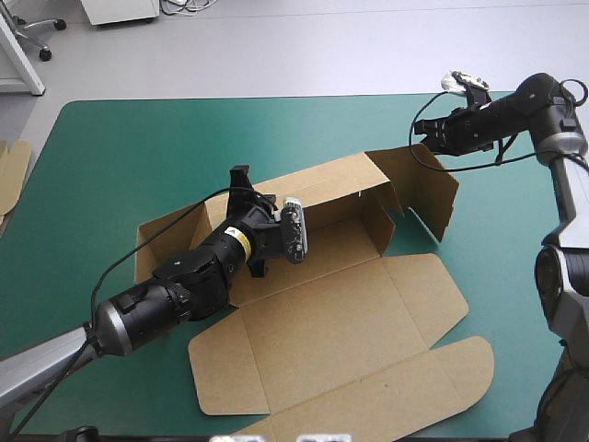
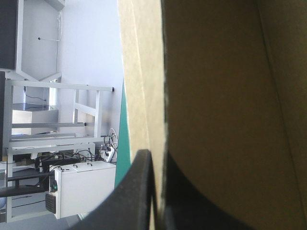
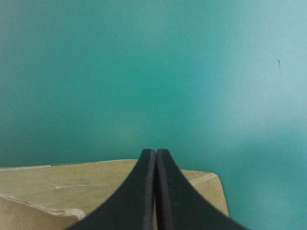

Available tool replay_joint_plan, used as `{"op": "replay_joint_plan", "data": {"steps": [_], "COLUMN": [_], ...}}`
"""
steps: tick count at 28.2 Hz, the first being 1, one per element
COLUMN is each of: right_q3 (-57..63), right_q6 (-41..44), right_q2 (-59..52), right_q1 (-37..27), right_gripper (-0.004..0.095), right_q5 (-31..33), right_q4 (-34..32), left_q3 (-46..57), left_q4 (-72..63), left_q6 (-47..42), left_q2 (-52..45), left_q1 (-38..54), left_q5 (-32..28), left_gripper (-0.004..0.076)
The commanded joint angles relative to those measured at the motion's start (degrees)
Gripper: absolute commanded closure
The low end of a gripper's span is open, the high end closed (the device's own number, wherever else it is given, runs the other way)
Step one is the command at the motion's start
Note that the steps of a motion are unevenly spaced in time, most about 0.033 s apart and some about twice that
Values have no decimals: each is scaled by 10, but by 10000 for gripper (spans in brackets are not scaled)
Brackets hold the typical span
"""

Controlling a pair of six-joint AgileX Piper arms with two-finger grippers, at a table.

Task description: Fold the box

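The brown box (image 1: 340, 313) lies mid-table as a cut sheet, its back wall (image 1: 322, 180) and right end wall (image 1: 433, 189) raised and its lid flat toward the front edge. My left gripper (image 1: 241, 177) stands at the top edge of the back wall near its left end. In the left wrist view it (image 2: 156, 160) is shut on the box (image 2: 216, 96), the board's edge between the black fingers. My right gripper (image 1: 421, 136) is at the upper far corner of the right end wall. In its own view it (image 3: 156, 152) is shut, its tips over a board corner (image 3: 72, 184).
An edge of more brown board (image 1: 11, 170) shows at the table's left edge. Bare teal-green cover (image 1: 138, 157) stretches behind and to the left of the box, and a strip runs along the right side (image 1: 502, 276).
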Motion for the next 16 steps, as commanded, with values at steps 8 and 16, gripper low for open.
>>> {"op": "replay_joint_plan", "data": {"steps": [8,16], "right_q3": [-2,76], "right_q6": [-15,-35], "right_q2": [-37,-76], "right_q1": [0,0], "right_gripper": [942,942], "right_q5": [24,24], "right_q4": [55,54], "left_q3": [-5,-5], "left_q4": [-21,-20], "left_q6": [-13,-14], "left_q2": [-6,-6], "left_q1": [-7,-7], "left_q5": [-29,-38], "left_gripper": [738,738]}}
